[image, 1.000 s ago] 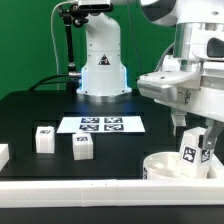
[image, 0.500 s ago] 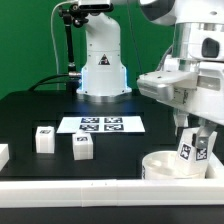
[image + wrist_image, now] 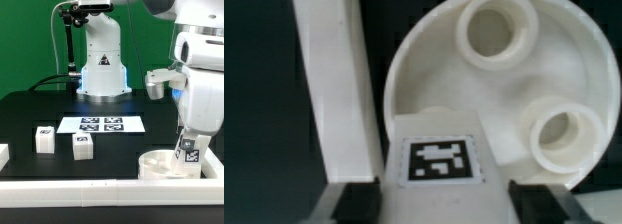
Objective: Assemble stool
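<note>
The stool's round white seat (image 3: pixel 158 165) lies at the front of the black table, on the exterior view's right. In the wrist view the seat (image 3: pixel 446 85) shows two round sockets (image 3: pixel 494 35). My gripper (image 3: pixel 189 146) hangs over the seat, shut on a white blocky leg (image 3: pixel 188 153) with a square tag. In the wrist view the tagged leg (image 3: pixel 441 162) sits between the dark fingers (image 3: pixel 352 202) of the gripper (image 3: pixel 446 203). The leg's lower end is at the seat's rim; whether it touches the seat is unclear.
Two loose tagged legs (image 3: pixel 44 138) (image 3: pixel 82 146) stand at the exterior view's left, with another white piece (image 3: pixel 3 154) at the edge. The marker board (image 3: pixel 100 124) lies mid-table. A white border rail (image 3: pixel 70 189) runs along the front, and the rail (image 3: pixel 331 95) passes beside the seat.
The jaws have closed on the leg. The wrist has turned, so the arm's housing faces another way. The leg has stayed at about the same height.
</note>
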{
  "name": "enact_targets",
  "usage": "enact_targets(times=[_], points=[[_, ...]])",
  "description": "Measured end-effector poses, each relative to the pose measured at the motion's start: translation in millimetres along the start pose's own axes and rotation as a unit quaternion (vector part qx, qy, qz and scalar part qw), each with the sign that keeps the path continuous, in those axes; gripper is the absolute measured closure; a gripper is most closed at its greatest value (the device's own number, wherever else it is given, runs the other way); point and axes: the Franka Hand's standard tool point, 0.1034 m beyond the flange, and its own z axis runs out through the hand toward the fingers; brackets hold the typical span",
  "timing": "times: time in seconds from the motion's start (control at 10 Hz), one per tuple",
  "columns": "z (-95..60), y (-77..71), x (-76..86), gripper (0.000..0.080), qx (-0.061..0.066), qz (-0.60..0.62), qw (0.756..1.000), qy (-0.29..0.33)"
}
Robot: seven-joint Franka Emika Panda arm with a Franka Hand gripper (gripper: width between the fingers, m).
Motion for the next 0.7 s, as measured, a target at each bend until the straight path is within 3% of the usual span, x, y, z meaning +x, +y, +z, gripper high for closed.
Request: enact_targets(times=[0.4,0.7], points=[[-0.4,-0.3,0.4,0.0456,0.001,0.146,0.989,0.001],[0.7,-3.1,-4.5,0.0456,0.031,0.288,0.957,0.018]])
